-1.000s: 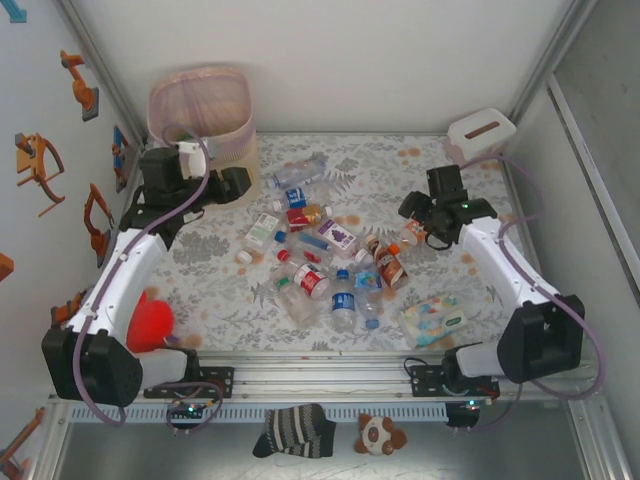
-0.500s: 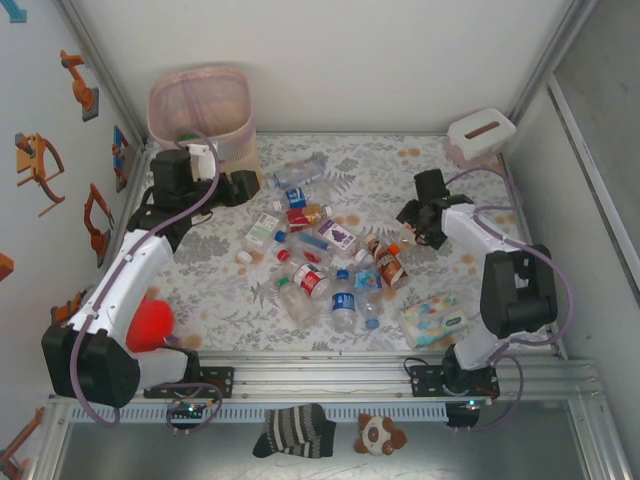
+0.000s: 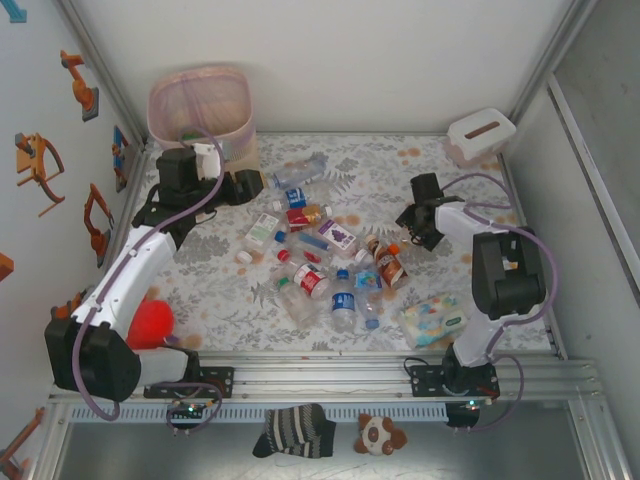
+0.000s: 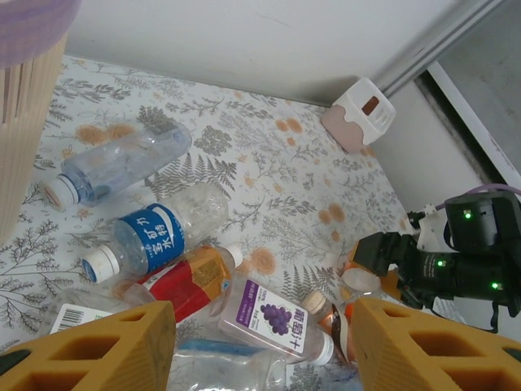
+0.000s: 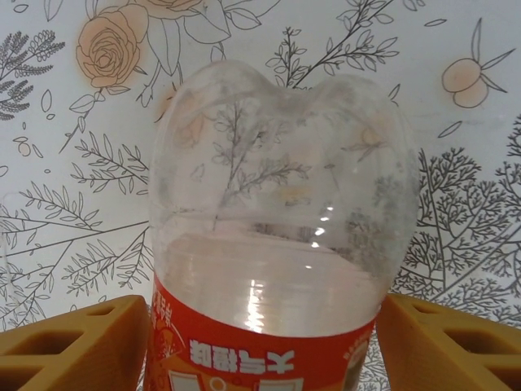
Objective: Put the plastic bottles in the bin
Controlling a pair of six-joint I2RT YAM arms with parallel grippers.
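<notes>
Several plastic bottles (image 3: 320,260) lie scattered in the middle of the floral mat. The bin (image 3: 200,105), beige with a pink liner, stands at the far left corner. My left gripper (image 3: 245,185) hovers open beside the bin, nothing between its fingers (image 4: 98,350); below it lie a grape-label bottle (image 4: 277,318), a blue-label bottle (image 4: 146,236) and a clear one (image 4: 122,163). My right gripper (image 3: 415,225) is at the pile's right edge. Its pads (image 5: 73,342) are closing on both sides of a clear bottle with an orange-red label (image 5: 273,220), base pointing away from the camera.
A white tissue box (image 3: 480,132) sits at the far right corner. A pastel wipes pack (image 3: 433,318) lies near right. A red ball (image 3: 150,322) rests beside the left arm. A sock (image 3: 295,430) and a plush toy (image 3: 380,435) lie below the rail.
The right arm folded in and its gripper shifted slightly left, its jaws narrowing onto the orange-label bottle. The left gripper edged a little right near the bin.
</notes>
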